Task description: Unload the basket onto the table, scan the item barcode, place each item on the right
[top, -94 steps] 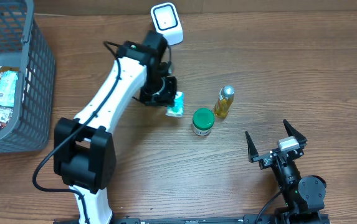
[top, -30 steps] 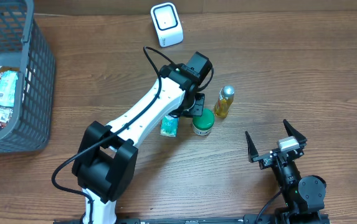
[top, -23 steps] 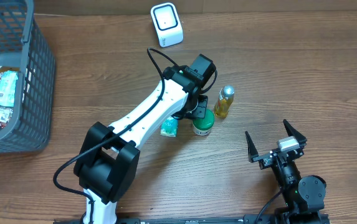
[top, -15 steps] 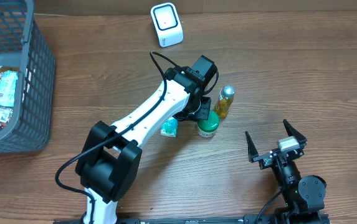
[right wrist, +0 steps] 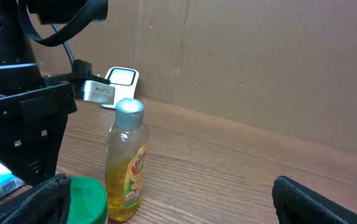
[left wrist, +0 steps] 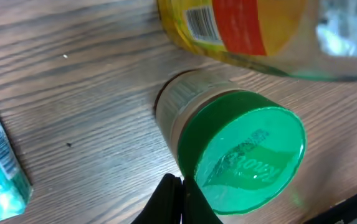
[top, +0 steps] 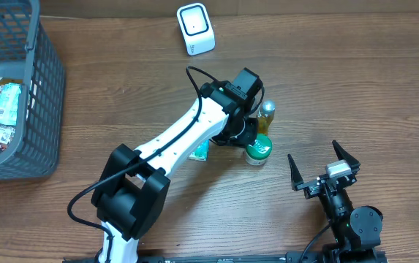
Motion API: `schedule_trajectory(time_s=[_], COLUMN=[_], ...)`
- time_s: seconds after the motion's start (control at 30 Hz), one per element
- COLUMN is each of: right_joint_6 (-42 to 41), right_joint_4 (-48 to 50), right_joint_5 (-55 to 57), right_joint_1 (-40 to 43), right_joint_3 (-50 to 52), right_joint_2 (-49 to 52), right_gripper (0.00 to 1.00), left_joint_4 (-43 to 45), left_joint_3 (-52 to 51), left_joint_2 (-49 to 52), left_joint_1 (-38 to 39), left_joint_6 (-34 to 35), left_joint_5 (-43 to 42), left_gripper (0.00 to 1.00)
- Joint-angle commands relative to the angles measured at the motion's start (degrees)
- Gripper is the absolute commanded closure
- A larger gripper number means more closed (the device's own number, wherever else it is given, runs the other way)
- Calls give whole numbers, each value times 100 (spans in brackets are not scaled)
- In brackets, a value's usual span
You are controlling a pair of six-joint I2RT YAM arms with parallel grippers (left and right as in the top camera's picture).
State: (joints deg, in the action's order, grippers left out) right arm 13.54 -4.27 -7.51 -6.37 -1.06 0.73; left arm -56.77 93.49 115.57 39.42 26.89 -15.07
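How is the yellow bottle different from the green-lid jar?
The clear yellow plastic bottle is tall and slim; the pale round jar is short and wide. The bottle has a silver cap; the jar a flat green lid. Both sit close together on the wooden table.

The basket [top: 44, 109] stands at the far left of the table [top: 355, 66], with packets [top: 1, 109] lying in it. The scanner [top: 195, 29] sits at the far edge, near the middle. Toward the centre the bottle [top: 266, 115] stands upright, and the jar [top: 258, 151] sits just before it, perhaps touching it, though the left arm hides the gap from above. The pouch [top: 201, 151] lies left of the jar, partly under that arm. The left gripper [top: 242, 137] hangs at the jar's left side. The right gripper [top: 325, 169] sits well apart, at the near right.
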Motion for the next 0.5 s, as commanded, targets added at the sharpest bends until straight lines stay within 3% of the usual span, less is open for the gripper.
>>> schedule_trajectory(time_s=[0.0, 0.33, 0.47], right_joint_6=[2, 2, 2], right_joint_4=[26, 26, 26], right_joint_5=[-9, -9, -9], right_joint_1=[7, 9, 9], right_joint_3=[61, 61, 61], right_joint_2=[-57, -57, -57], right_gripper=[0, 0, 0], left_joint_4=[-197, -730, -761], left_joint_3=[146, 186, 52], left_joint_2=[46, -7, 133], left_joint_1=[-50, -129, -76], left_joint_6=[90, 205, 210], left_joint_5=[562, 1897, 2319], left_gripper=[93, 82, 71])
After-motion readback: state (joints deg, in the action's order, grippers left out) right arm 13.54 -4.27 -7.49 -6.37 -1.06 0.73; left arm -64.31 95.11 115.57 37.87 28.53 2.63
